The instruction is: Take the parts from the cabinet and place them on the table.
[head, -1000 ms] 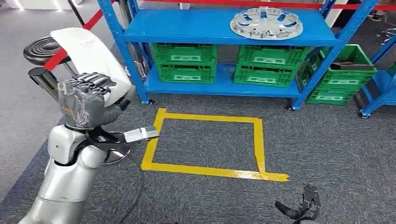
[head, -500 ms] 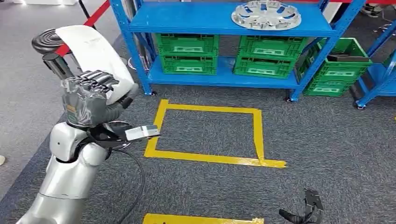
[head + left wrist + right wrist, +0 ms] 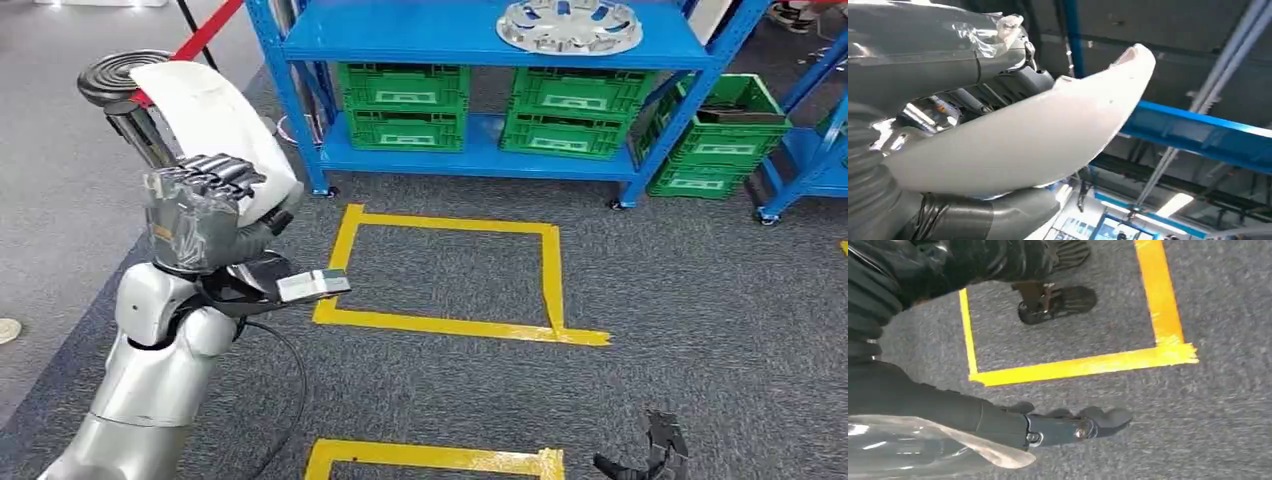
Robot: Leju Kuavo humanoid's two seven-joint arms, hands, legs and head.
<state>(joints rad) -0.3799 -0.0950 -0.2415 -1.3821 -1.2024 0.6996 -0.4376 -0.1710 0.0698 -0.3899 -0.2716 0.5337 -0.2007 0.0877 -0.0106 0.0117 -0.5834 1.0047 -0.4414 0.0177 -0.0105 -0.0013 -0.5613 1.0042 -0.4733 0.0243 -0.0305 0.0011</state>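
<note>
The robot's left hand (image 3: 200, 215) is raised at chest height, its fingers (image 3: 215, 175) curled over the edge of a curved white panel (image 3: 215, 115), which it grips and holds tilted upward and away from its body. In the left wrist view the same panel (image 3: 1038, 135) lies clamped between the thick grey thumb (image 3: 983, 220) and the fingers above it, its pale inner face turned to the camera and its chipped tip pointing out toward blue beams overhead.

The right hand (image 3: 650, 455) hangs low at the robot's side, holding nothing. Its dark fingers (image 3: 1088, 425) reach out over the grey carpet (image 3: 700, 300), loosely extended and slightly apart.

Ahead stands a blue rack (image 3: 460, 40). A silver wheel cover (image 3: 570, 25) lies flat on its upper shelf, and green crates (image 3: 405, 100) are stacked in pairs on the shelf below. More green crates (image 3: 710, 140) sit on the floor by the rack's right post.

A rectangle of yellow tape (image 3: 445, 325) marks the carpet between the robot and the rack, and a second taped outline (image 3: 430, 458) lies nearer the robot's feet. A black stanchion (image 3: 125, 90) with a red belt stands behind the panel, to the left of the rack.
</note>
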